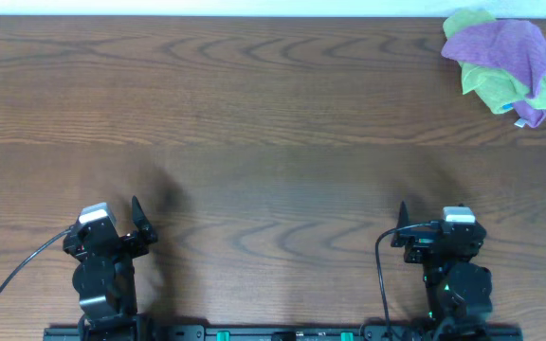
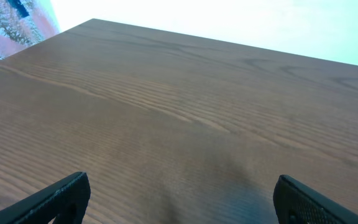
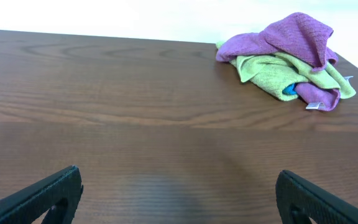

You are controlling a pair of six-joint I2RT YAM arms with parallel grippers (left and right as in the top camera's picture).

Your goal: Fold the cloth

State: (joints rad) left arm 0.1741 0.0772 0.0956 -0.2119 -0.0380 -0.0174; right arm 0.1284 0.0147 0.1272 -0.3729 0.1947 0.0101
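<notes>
Spotting one white tag (image 3: 314,106) on the purple cloth (image 3: 294,37), we find it too small to read. It lies bunched with one lime-green cloth (image 3: 269,71) at the tabletop's (image 1: 254,114) far right corner, well apart from both pincers. Left pincer (image 2: 180,190) and right pincer (image 3: 179,186): wide, empty.

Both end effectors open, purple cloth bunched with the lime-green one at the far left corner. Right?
No: the overhead view shows the purple cloth bunched with the lime-green cloth at the far right corner. The left end effector and right end effector are open.
</notes>
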